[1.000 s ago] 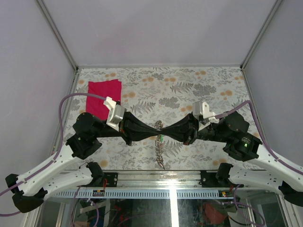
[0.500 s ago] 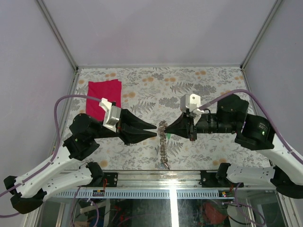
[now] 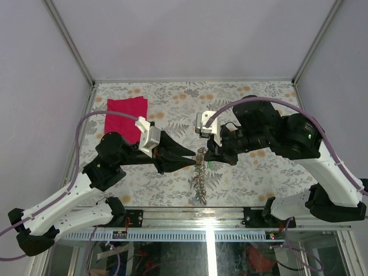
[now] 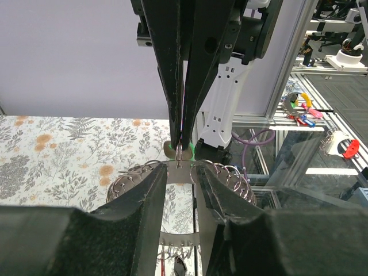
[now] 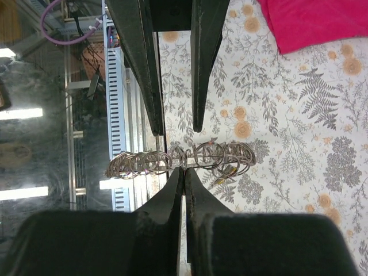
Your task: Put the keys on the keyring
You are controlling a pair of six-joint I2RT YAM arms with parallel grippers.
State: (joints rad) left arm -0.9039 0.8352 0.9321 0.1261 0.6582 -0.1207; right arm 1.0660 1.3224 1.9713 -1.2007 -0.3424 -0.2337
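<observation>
Right claw (image 5: pixel 184 174): pinched shut on the keyring (image 5: pixel 146 163).
Left claw (image 4: pixel 180 170): narrowly parted beside it, holding nothing.

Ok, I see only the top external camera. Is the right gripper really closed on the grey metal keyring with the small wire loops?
Observer: Yes. The right wrist view shows the right gripper shut, its tips pinching the grey metal keyring near the middle of its row of loops.
Operator: And the left gripper, does it clamp anything?
Observer: No. The left wrist view shows the left gripper open, a clear gap between its two fingers; whether they touch the loops I cannot tell.
</observation>
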